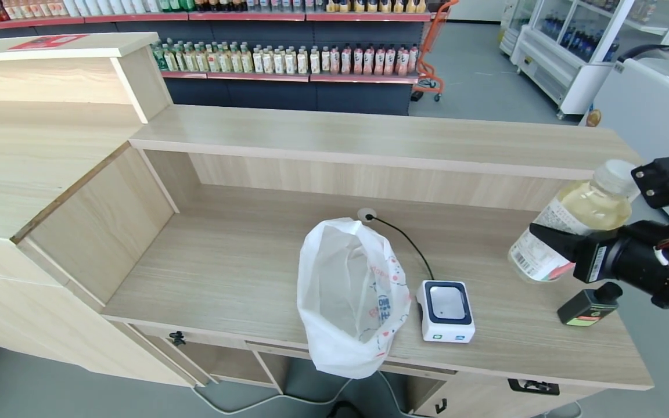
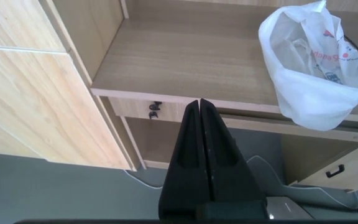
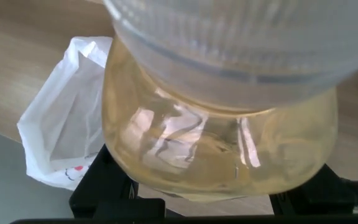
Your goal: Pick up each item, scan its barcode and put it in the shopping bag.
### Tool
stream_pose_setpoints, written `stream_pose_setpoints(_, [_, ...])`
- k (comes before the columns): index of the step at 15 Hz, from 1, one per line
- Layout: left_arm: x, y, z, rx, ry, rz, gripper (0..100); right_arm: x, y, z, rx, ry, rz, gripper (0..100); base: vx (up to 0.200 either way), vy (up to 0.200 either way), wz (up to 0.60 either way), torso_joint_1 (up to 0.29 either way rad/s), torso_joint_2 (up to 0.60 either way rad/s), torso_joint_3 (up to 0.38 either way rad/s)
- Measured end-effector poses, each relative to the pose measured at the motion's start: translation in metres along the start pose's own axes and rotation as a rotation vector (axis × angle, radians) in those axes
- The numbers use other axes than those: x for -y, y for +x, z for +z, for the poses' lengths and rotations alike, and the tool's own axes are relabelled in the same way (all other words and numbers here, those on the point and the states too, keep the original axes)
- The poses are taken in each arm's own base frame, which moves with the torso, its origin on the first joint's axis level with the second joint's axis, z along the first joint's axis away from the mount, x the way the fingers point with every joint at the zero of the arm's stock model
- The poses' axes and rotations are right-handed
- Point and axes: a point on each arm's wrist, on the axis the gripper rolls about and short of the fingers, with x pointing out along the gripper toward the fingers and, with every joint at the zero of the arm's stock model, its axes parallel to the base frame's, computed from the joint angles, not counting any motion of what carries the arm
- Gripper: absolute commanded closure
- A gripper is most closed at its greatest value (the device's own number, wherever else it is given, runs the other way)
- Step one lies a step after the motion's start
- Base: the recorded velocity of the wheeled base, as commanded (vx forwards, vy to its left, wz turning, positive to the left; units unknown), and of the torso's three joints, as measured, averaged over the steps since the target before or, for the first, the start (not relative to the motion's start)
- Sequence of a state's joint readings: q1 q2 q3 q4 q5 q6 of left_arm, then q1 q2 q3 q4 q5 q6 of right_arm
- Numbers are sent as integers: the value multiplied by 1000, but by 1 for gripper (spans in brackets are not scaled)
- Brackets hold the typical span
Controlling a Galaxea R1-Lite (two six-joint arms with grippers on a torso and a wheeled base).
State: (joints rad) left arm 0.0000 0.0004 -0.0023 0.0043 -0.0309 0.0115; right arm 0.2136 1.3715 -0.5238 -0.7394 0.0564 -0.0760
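Note:
My right gripper (image 1: 567, 247) is shut on a clear bottle (image 1: 572, 223) of pale yellow drink with a white cap, held tilted in the air over the counter's right end, to the right of and above the scanner (image 1: 446, 310). Close up, the bottle (image 3: 222, 124) covers most of the right wrist view, with the bag (image 3: 64, 118) behind it. The white shopping bag (image 1: 353, 296) stands open at the counter's front middle, just left of the scanner. My left gripper (image 2: 200, 134) is shut and empty, high in front of the counter, left of the bag (image 2: 316, 59).
A small dark bottle (image 1: 589, 305) with a green and red label lies on the counter (image 1: 241, 261) under my right arm. The scanner's black cable (image 1: 404, 238) runs back to a hole in the counter. A raised shelf closes the back; a wooden wall stands on the left.

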Motion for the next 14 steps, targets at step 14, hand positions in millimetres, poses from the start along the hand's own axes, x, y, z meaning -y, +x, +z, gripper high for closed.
stream_pose_setpoints(14, [0,0,0,0,-2,0,100,-61,84,-60,-80,25,185,100,0,43,0,0,0,0])
